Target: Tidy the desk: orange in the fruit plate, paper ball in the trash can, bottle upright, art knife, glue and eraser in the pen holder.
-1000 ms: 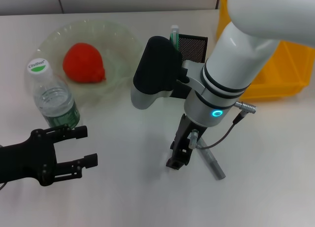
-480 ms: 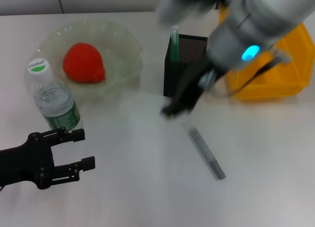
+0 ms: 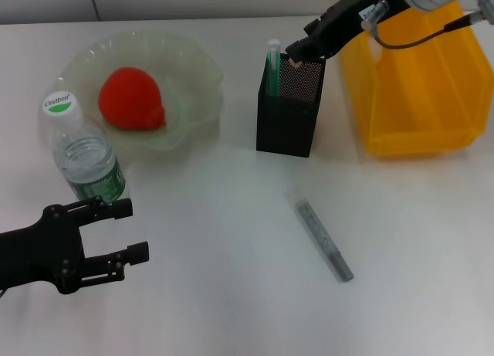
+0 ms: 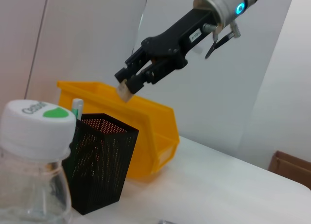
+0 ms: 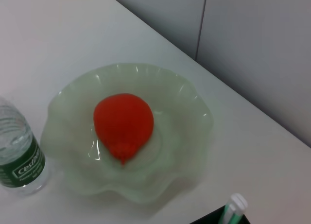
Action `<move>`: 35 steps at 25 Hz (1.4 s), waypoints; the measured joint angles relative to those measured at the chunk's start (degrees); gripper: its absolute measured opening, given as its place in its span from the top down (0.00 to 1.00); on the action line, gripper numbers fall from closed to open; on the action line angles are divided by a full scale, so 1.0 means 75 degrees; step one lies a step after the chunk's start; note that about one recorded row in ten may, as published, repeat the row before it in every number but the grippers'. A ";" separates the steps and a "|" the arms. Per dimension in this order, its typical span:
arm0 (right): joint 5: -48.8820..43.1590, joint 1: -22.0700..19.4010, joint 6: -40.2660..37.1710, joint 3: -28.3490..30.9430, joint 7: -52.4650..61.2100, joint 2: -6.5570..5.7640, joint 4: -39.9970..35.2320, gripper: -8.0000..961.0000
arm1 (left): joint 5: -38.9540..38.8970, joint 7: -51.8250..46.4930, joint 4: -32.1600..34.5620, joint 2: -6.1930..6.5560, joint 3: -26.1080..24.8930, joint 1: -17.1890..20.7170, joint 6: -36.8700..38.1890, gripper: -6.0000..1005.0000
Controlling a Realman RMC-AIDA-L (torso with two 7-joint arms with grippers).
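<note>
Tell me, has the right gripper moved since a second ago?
Yes. The right gripper has risen from the desk near the grey stick and moved away, now holding the eraser above the pen holder.

The left end effector [image 3: 116,232] is matte black, with two slim ribbed fingers on a boxy black palm. The right end effector [image 3: 301,51] is also black and angular. Behind it sit a silver-grey wrist with a glowing cyan ring, metal plugs and thin grey cables.
</note>
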 joint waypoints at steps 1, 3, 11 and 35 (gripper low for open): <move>-0.0001 -0.0001 0.0033 -0.0008 -0.0019 0.0003 0.0042 0.57 | -0.0002 0.0000 0.0000 0.0000 0.0000 -0.0006 0.0004 0.22; 0.0007 -0.0005 0.0060 -0.0019 -0.0054 0.0006 0.0065 0.57 | -0.0002 0.0000 -0.0003 0.0003 0.0000 -0.0010 0.0010 0.22; 0.0052 -0.0080 0.0055 -0.0049 -0.0119 0.0010 0.0006 0.55 | 0.0010 0.0001 -0.0003 -0.0018 0.0000 -0.0033 -0.0002 0.22; 0.0133 -0.0690 -0.0981 -0.1616 0.0648 0.0065 0.0761 0.41 | 0.0050 -0.0083 -0.0009 -0.0021 0.0023 -0.0168 -0.0046 0.22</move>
